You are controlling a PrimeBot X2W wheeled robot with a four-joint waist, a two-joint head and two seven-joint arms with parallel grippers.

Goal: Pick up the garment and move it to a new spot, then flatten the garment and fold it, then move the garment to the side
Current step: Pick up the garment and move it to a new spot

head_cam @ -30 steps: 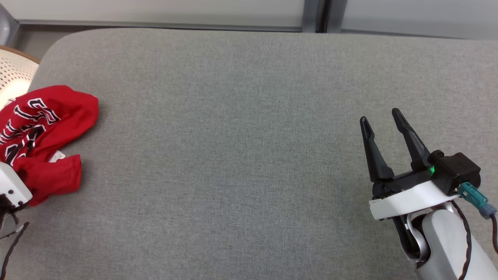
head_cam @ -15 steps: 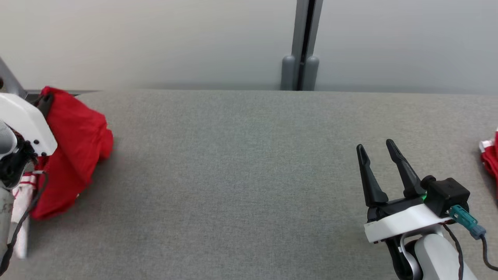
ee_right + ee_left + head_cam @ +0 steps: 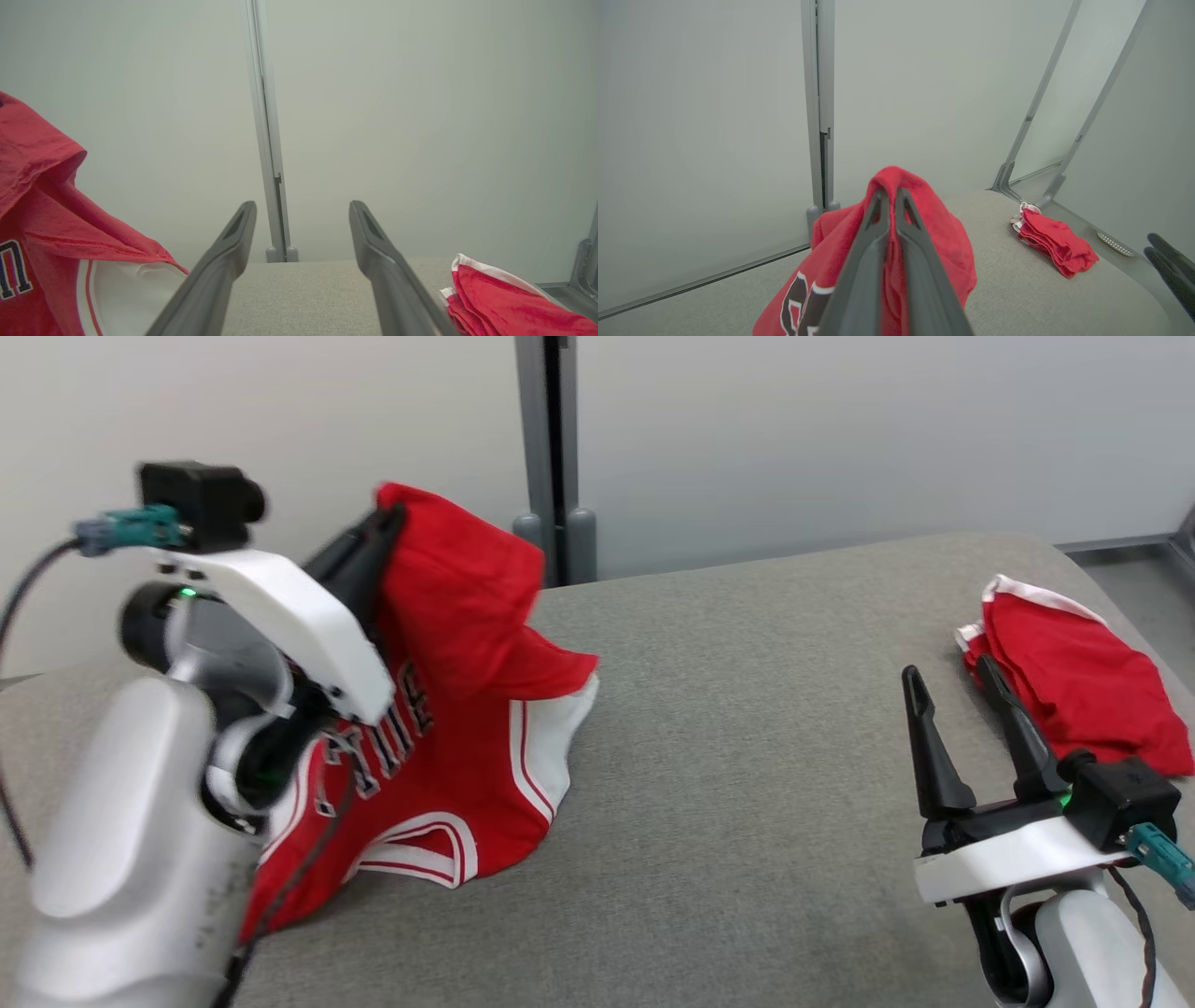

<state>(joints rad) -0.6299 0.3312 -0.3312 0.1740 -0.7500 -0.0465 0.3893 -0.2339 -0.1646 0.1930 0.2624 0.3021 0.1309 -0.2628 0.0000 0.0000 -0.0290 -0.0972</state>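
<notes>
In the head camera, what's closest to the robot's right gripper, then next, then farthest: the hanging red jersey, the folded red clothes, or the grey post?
1. Folded red clothes: just right of the right gripper.
2. Red jersey: across on the left, held up by the left gripper.
3. Grey post: farthest, at the back, beyond the grey tabletop.

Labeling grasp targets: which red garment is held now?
The lettered jersey, pinched by the left tool; the folded red garment lies free near the right tool.
</notes>
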